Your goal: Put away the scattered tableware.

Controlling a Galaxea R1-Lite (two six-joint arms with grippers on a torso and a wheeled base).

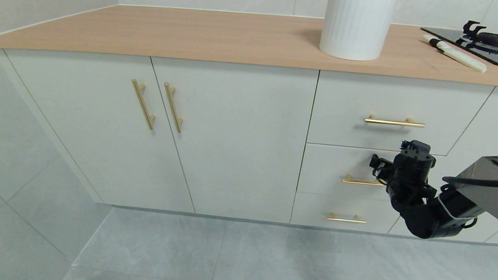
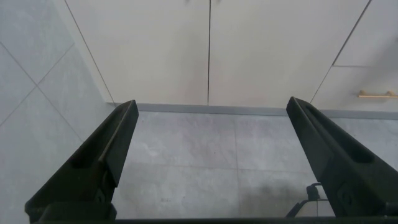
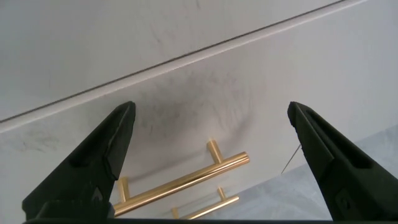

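Tableware to stow looks to be one cream knife [image 1: 455, 53] with a dark band. It lies flat on the worktop [image 1: 195, 36] beside the hob [image 1: 496, 44], well apart from both arms. The right tool [image 3: 210, 115], jaws spread, faces the middle drawer's brass handle [image 3: 186, 180]. It should centre the bar between its fingers, close squarely, then pull straight out. The left tool [image 2: 211, 109] hangs open over the floor.

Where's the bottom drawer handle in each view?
Head view: bottom drawer handle, lowest of three gold bars.
Left wrist view: bottom drawer handle on the lowest drawer front.
Right wrist view: bottom drawer handle, partly seen beyond the middle drawer handle.
Shared landmark: grey tile floor.
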